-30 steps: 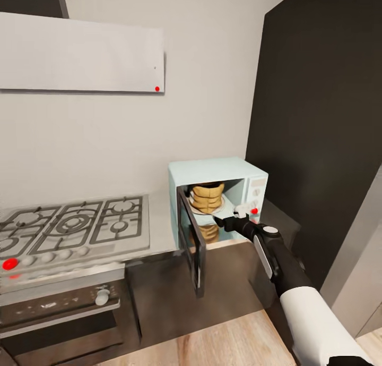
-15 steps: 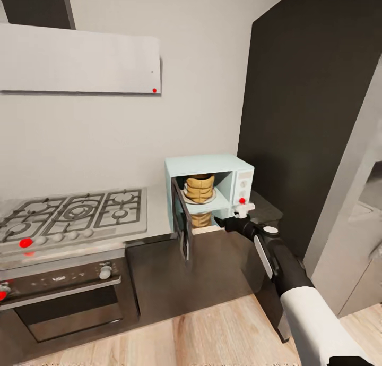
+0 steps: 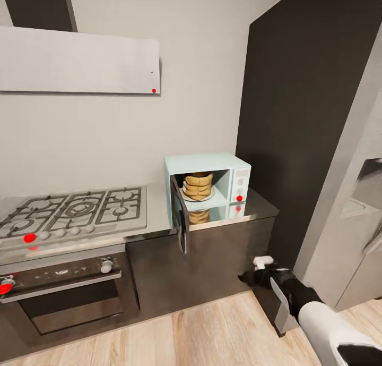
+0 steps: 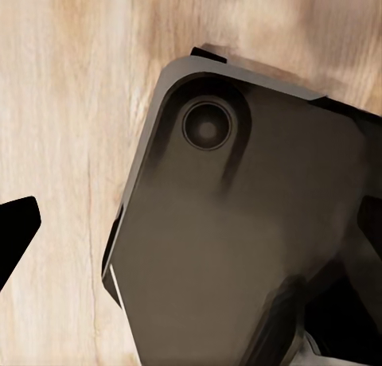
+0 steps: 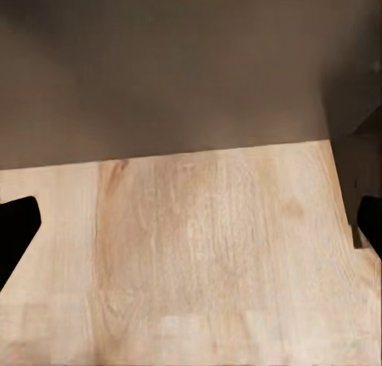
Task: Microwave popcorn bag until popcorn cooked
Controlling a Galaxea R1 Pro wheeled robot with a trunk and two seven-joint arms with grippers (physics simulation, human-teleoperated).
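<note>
Tan bag (image 3: 198, 186) sits inside the microwave (image 3: 208, 188) at the surface's right end, door (image 3: 181, 221) open. Right gripper (image 3: 253, 273) hangs low, jaws apart, holding nothing. Push the door's free edge fully shut before heating.

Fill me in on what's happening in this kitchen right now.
The popcorn bag sits inside the pale-blue microwave on the countertop, and the microwave's door hangs open. The right gripper is low, in front of the dark cabinets, holding nothing; its fingertips sit wide apart in the right wrist view. The door needs closing before any heating can start.
</note>
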